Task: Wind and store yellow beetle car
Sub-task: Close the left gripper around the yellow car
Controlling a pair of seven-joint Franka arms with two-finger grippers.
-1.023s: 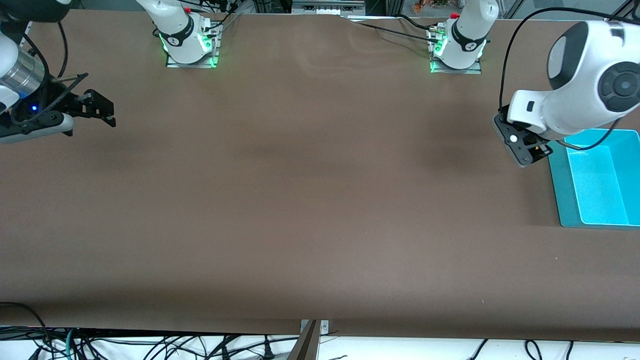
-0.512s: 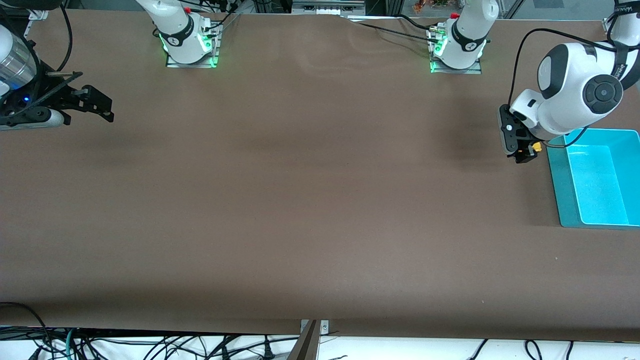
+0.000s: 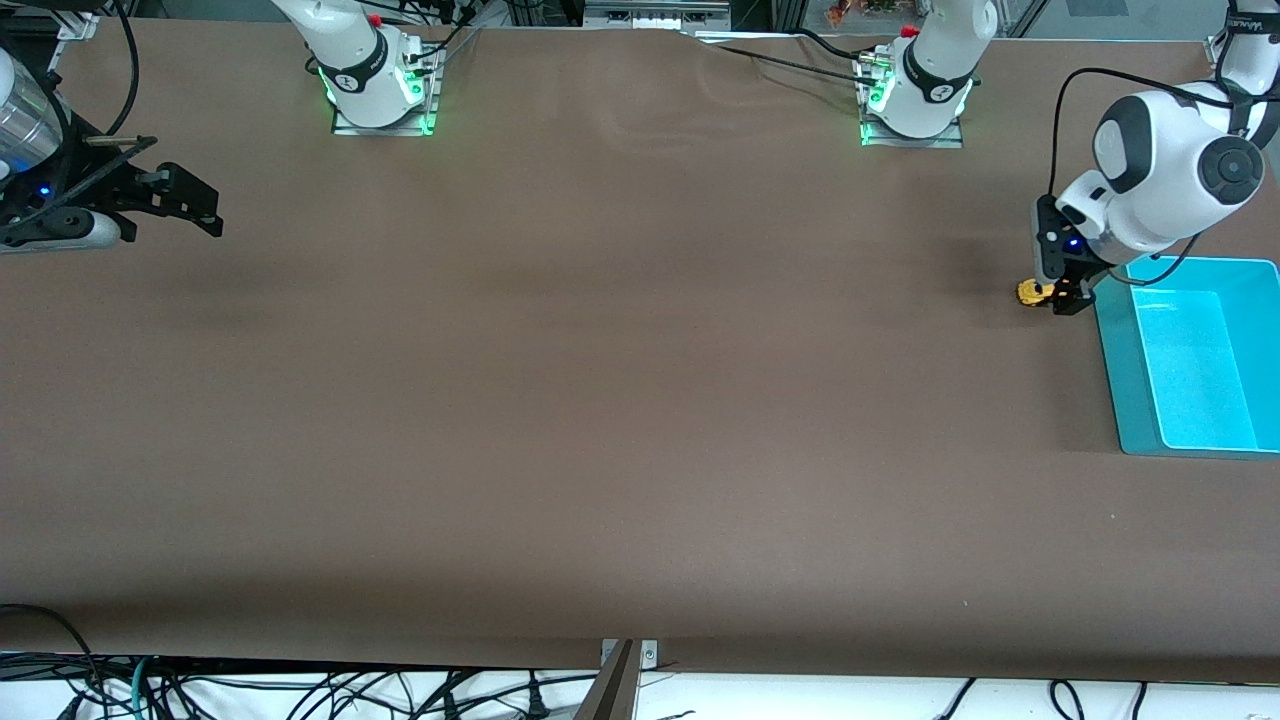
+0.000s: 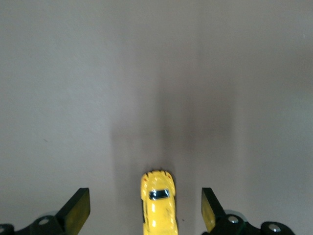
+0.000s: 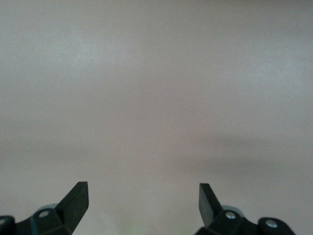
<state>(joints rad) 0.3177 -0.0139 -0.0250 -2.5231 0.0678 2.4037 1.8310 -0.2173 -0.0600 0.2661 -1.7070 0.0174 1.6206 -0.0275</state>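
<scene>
The yellow beetle car [image 3: 1032, 292] sits on the brown table beside the teal bin [image 3: 1120, 370], toward the left arm's end. My left gripper [image 3: 1058, 294] is low over it, open, with the car [image 4: 159, 203] between its two fingers [image 4: 76, 210] and clear gaps on both sides. My right gripper [image 3: 195, 208] is open and empty, held above the table at the right arm's end; its wrist view shows only bare table between its fingers [image 5: 78, 200].
The teal bin is open-topped and holds nothing that I can see. Both arm bases [image 3: 380, 90] stand at the table's edge farthest from the front camera. Cables hang below the table's near edge.
My left gripper has swung down and toward the bin, and the car rests on the table between open fingers. My right gripper has drifted slightly outward.
</scene>
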